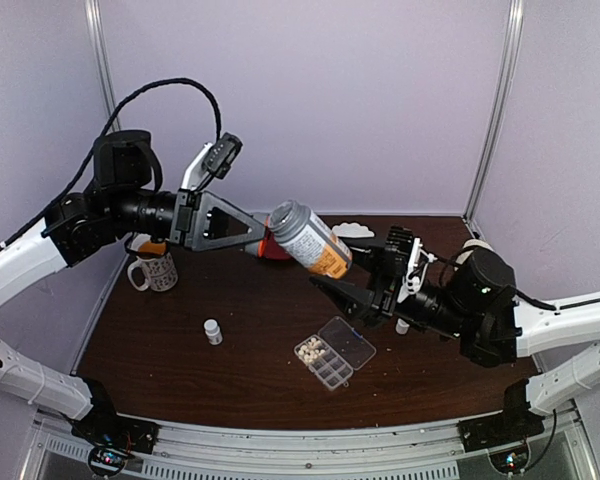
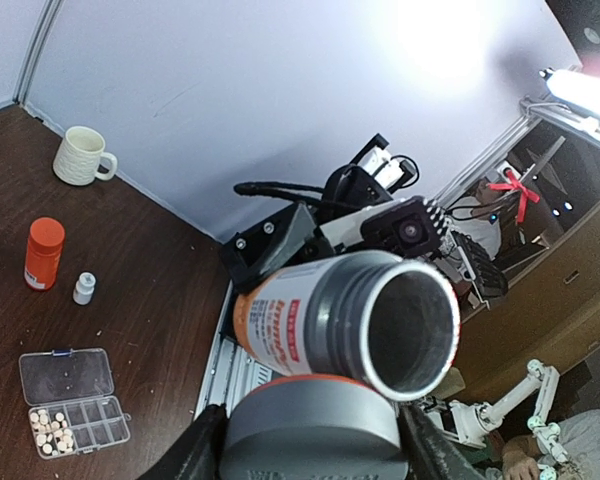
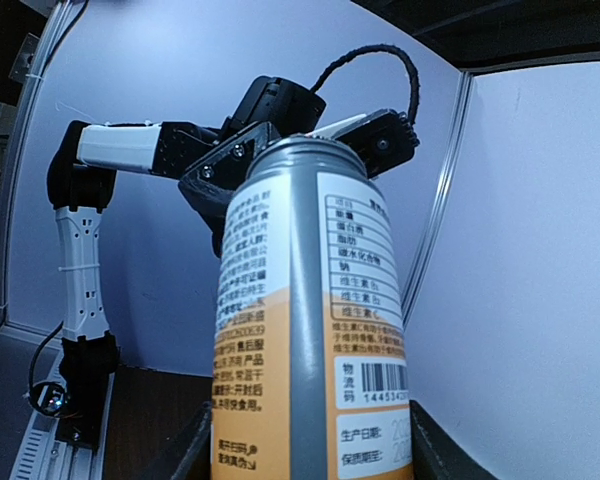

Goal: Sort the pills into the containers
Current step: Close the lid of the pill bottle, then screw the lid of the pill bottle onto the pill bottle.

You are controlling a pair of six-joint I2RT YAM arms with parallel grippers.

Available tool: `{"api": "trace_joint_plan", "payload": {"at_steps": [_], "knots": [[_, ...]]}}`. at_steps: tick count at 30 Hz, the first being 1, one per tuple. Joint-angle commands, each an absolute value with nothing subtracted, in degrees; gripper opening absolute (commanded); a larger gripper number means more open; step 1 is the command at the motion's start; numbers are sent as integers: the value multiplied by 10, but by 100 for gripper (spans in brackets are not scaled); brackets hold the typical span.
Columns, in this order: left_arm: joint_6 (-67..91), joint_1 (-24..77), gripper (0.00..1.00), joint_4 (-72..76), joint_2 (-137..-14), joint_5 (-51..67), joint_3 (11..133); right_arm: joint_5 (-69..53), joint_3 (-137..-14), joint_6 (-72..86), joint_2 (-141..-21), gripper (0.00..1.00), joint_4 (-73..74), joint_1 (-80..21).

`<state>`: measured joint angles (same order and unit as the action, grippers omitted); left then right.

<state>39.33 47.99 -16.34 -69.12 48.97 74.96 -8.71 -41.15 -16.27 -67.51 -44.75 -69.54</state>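
Overhead, the right end effector (image 3: 305, 455) pinches an open, tilted bottle (image 1: 310, 240); the left end effector (image 2: 310, 462) pinches its cap (image 2: 302, 412). The pill box (image 1: 337, 372) lies below on the desk (image 1: 180, 370), so poured pills may scatter.

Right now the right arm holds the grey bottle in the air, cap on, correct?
No: the grey cap is off. The left wrist view shows the open mouth of the grey bottle, with that cap between the jaws of the left gripper. The right gripper does hold it aloft.
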Motion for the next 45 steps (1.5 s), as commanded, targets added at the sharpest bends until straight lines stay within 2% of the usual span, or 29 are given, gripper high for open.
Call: {"api": "trace_joint_plan", "payload": {"at_steps": [1, 9, 21, 29, 35, 45], "knots": [[398, 478, 4, -90, -672, 500, 742, -80, -379, -137, -666, 0, -492, -699], [399, 478, 4, -92, -680, 501, 742, -97, -421, -155, -680, 0, -390, -701], [353, 478, 4, -182, -695, 491, 758, -83, -463, -195, -686, 0, -278, -706], [341, 478, 4, -236, -717, 478, 772, 17, -536, -335, -716, 0, -97, -736], [351, 478, 3, -248, -726, 470, 769, 115, -553, -398, -739, 0, -114, -759], [371, 478, 3, -243, -747, 479, 760, 247, -549, -501, -774, 0, -262, -793]]}}
